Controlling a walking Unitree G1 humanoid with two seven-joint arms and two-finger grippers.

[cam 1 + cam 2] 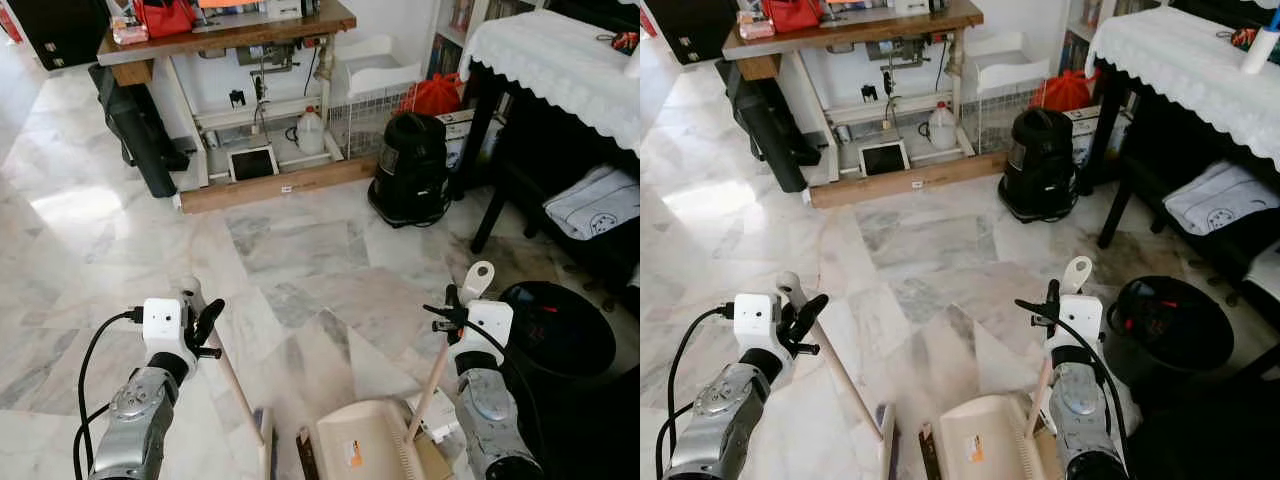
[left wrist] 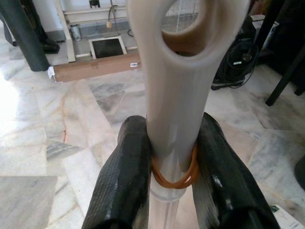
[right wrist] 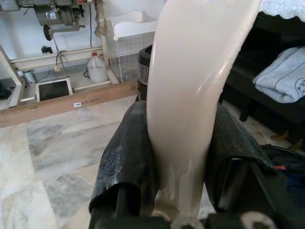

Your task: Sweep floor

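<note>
Left gripper (image 2: 172,191) clamping broom handle (image 2: 176,95), right gripper clamping dustpan (image 1: 365,445) handle

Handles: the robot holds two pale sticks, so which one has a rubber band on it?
The broom handle in the left gripper. An orange rubber band circles it between the fingers; the dustpan handle in the right gripper is bare.
</note>
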